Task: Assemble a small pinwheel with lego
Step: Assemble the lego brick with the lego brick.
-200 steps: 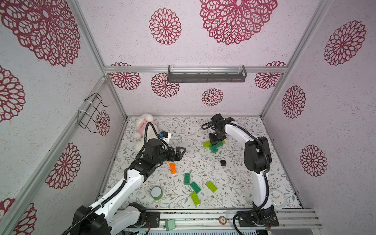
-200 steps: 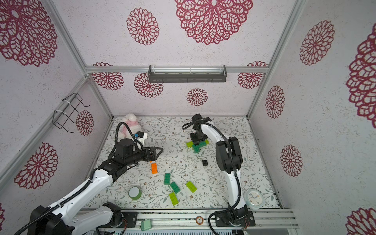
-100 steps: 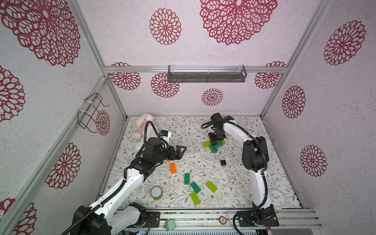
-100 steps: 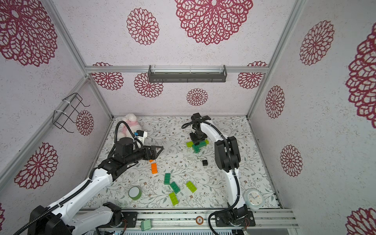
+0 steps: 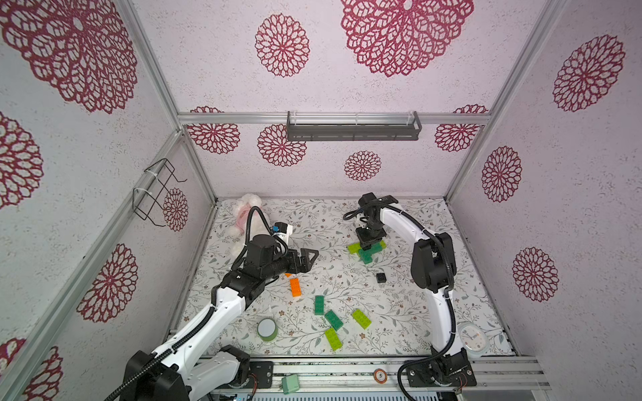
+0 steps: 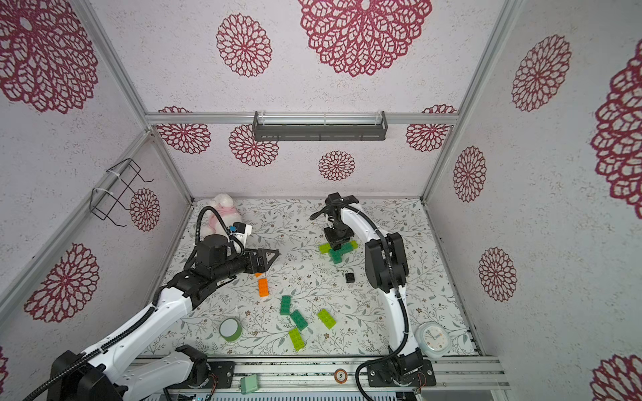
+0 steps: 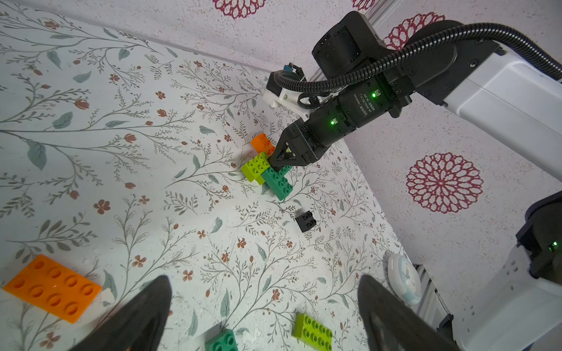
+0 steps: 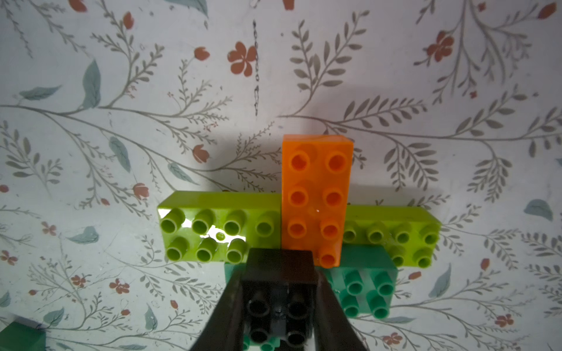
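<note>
On the left wall, the black wire basket [image 5: 154,194] has nothing in it that I can see. The left gripper [image 5: 310,259] stands wide open and holds nothing, above the table near a loose orange oblong studded brick [image 5: 295,287]. Further right lie two loose dark green bricks [image 5: 319,305] and two lime green bricks [image 5: 361,318], not used. The dark grey shelf rack [image 5: 352,130] on the back wall also looks empty. Then comes the pinwheel [image 7: 275,180]: in the right wrist view two lime blades, one orange blade [image 8: 316,182] and one dark green blade [image 8: 365,285] already make a cross. The right gripper [image 5: 367,243] is closed on a small black square brick [image 8: 279,270] over the middle of this cross; whether it is pressed down fully I cannot tell. I judge the build nearly finished: only seating this hub and letting go remain. A second black brick [image 5: 381,277] lies on the table near the pinwheel, not touching it.
</note>
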Motion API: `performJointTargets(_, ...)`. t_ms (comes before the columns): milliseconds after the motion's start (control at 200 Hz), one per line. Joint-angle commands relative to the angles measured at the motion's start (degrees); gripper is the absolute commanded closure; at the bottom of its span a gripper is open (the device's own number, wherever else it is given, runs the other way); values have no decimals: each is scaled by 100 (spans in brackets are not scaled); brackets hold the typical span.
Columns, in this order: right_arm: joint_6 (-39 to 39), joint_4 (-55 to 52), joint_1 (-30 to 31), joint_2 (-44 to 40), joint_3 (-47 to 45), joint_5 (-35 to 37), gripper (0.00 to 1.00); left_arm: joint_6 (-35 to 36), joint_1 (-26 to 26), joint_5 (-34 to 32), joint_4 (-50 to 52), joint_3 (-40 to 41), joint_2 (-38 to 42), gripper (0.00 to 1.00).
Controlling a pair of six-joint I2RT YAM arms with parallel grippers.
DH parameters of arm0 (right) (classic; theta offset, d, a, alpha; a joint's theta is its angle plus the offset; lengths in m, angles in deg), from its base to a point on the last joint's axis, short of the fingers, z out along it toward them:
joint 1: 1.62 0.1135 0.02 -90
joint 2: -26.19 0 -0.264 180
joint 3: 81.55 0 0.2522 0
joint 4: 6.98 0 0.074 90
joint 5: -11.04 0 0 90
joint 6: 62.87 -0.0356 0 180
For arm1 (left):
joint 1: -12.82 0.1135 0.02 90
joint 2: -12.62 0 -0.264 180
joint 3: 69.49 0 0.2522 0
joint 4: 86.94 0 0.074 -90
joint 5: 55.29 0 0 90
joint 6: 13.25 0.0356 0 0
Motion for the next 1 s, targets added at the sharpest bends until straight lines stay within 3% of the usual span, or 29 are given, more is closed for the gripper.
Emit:
performJointTargets(0,-98,-692,25,251,122,189,87,50,41,59,-108,-57,-4,3)
performJointTargets(335,-150,-754,26,367,260,255,82,11,41,30,-169,4,57,3)
performJointTargets(545,-221,-487,29,187,165,362,72,-10,41,18,-209,11,51,3)
performJointTargets(996,-312,-241,27,-85,58,323,61,-48,41,41,-230,35,20,3)
